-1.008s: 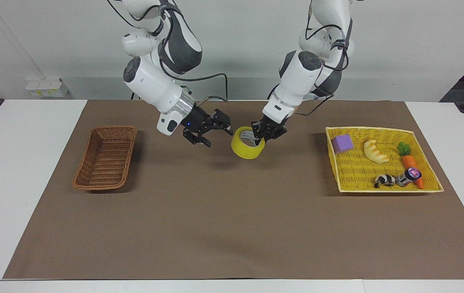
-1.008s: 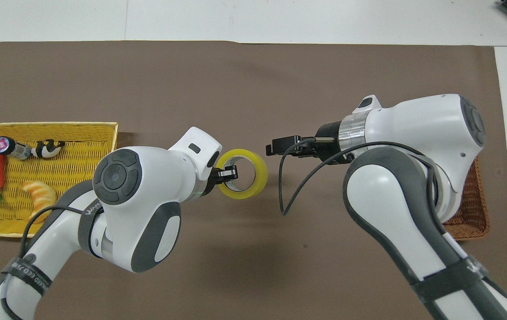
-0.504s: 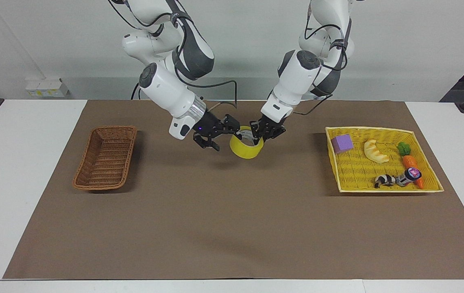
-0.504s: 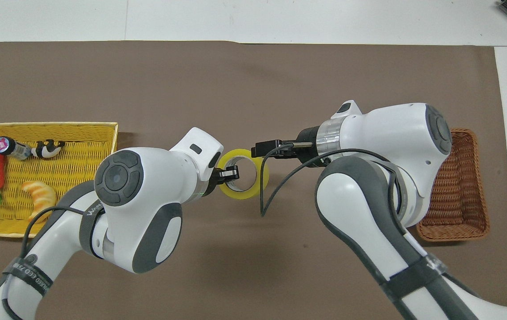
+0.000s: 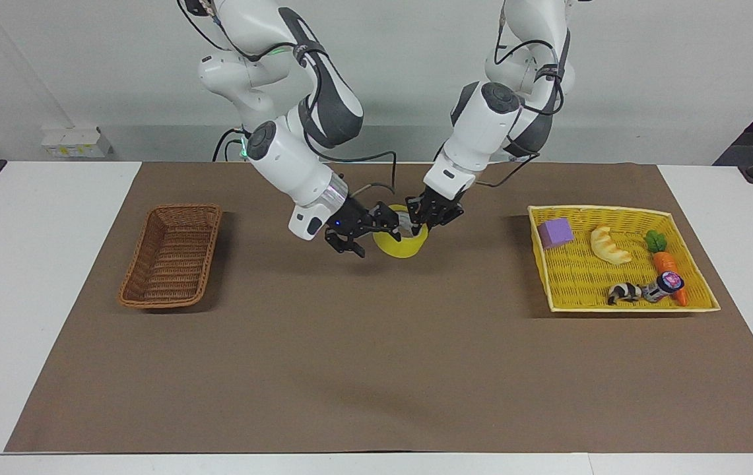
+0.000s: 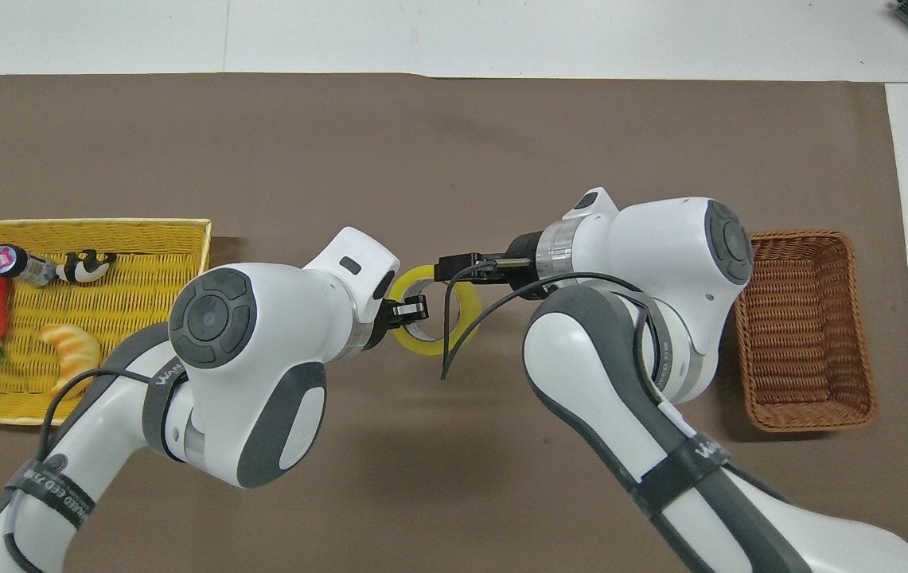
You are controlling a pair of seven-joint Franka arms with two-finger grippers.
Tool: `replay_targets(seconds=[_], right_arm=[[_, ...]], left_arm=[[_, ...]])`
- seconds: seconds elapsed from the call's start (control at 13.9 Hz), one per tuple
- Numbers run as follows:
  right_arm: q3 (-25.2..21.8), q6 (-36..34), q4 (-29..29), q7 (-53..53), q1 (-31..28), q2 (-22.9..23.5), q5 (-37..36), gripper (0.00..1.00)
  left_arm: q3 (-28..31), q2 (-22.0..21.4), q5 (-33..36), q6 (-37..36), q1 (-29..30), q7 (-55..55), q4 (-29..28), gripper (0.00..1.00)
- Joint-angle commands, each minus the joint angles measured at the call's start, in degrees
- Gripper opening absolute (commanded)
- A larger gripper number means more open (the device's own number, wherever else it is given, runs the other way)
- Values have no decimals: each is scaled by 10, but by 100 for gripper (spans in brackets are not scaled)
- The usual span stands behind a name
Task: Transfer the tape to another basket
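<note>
Tape [image 5: 402, 245], a yellow roll with a pale core, hangs in the air over the middle of the brown mat [image 5: 376, 369], clear of both baskets. The left tool [image 5: 424, 222] has its fingers pinched together on the roll's wall at the side toward the left arm's end of the bench [image 5: 33, 277], one finger inside the ring. The right tool [image 5: 376, 231] has its fingers spread wide apart around the roll's other side, right at the rim; whether they touch it cannot be told. The brown wicker basket [image 5: 171, 257] sits toward the right arm's end. The yellow tray basket [image 5: 620, 300] toward the left arm's end holds a purple block [image 5: 555, 233], a croissant toy [image 5: 609, 245] and a carrot [image 5: 666, 264].
</note>
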Motion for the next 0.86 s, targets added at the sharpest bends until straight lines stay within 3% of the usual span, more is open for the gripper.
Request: replay_targets(seconds=[0.0, 0.14, 0.22, 0.36, 0.43, 0.72, 0.79], right_arm=[[-1, 14, 0, 11, 8, 0, 10, 100], [-1, 14, -1, 9, 8, 1, 8, 100], [-1, 13, -1, 10, 9, 1, 8, 81], [0, 10, -1, 19, 8, 1, 8, 22], [0, 8, -1, 26, 8, 1, 8, 0], [0, 5, 5, 36, 7, 4, 8, 0], [0, 5, 6, 36, 7, 5, 8, 0]], left_arm=[[9, 10, -10, 11, -10, -6, 25, 0], [9, 20, -10, 17, -6, -6, 39, 0], [9, 25, -10, 17, -5, -6, 45, 0], [9, 31, -11, 18, -1, -6, 55, 0], [9, 34, -11, 18, 0, -6, 62, 0], [9, 38, -11, 17, 0, -6, 71, 0], [9, 38, -11, 16, 1, -6, 73, 12]])
